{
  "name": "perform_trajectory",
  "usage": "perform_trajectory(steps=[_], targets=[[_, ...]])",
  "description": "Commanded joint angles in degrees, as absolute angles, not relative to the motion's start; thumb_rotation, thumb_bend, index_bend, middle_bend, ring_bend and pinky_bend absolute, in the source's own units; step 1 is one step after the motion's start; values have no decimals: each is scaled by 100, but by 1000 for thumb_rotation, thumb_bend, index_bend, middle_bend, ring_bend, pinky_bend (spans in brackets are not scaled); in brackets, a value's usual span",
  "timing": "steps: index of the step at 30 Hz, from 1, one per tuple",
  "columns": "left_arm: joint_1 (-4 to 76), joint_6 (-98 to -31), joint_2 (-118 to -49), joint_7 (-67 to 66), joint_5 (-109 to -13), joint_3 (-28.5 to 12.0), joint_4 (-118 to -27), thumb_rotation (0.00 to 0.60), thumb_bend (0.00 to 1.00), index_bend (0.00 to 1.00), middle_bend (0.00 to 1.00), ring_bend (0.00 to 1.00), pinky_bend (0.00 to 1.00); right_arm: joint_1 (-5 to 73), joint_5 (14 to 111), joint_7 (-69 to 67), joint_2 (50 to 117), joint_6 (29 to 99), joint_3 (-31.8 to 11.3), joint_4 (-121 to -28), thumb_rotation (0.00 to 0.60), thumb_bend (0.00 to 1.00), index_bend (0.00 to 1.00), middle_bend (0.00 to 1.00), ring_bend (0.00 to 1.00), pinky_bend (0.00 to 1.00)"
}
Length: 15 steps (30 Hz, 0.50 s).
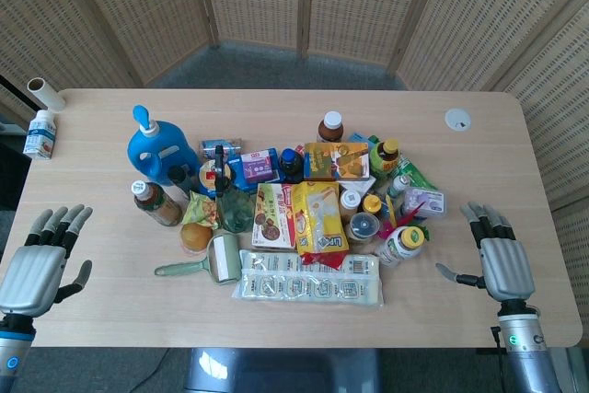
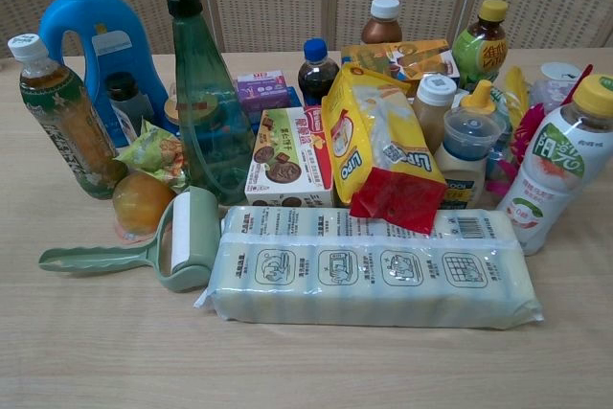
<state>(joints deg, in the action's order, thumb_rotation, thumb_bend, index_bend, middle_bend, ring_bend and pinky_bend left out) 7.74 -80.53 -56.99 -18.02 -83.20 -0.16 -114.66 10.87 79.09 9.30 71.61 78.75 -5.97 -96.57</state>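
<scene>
My left hand hovers over the table's near left corner, palm down, fingers spread, holding nothing. My right hand hangs over the near right side, also spread and empty. Neither hand shows in the chest view. Between them lies a heap of groceries. Nearest the right hand is a white bottle with a yellow cap. Closest to the left hand are a tea bottle and a green lint roller.
A long clear pack of sponges lies at the front. A blue detergent jug stands at the back left; a green spray bottle, a yellow Lipo bag and snack boxes crowd the middle. A small white bottle and a roll sit far left.
</scene>
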Motion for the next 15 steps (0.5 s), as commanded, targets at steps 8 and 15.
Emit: perform_trajectory(steps=[8,15], targets=[[884,-7813,-5639,-1180,-8409,-6,-11492,600,496,0,0,0,0,1070,7911,787,7236,7866,-576,-9565,389,148,0,0,0,0],[1084,-7178,-5533,302,-8221,15,-10971,600,492,0,0,0,0,1012,7933,737,7193,7913,-544,-9625,389,147,0,0,0,0]])
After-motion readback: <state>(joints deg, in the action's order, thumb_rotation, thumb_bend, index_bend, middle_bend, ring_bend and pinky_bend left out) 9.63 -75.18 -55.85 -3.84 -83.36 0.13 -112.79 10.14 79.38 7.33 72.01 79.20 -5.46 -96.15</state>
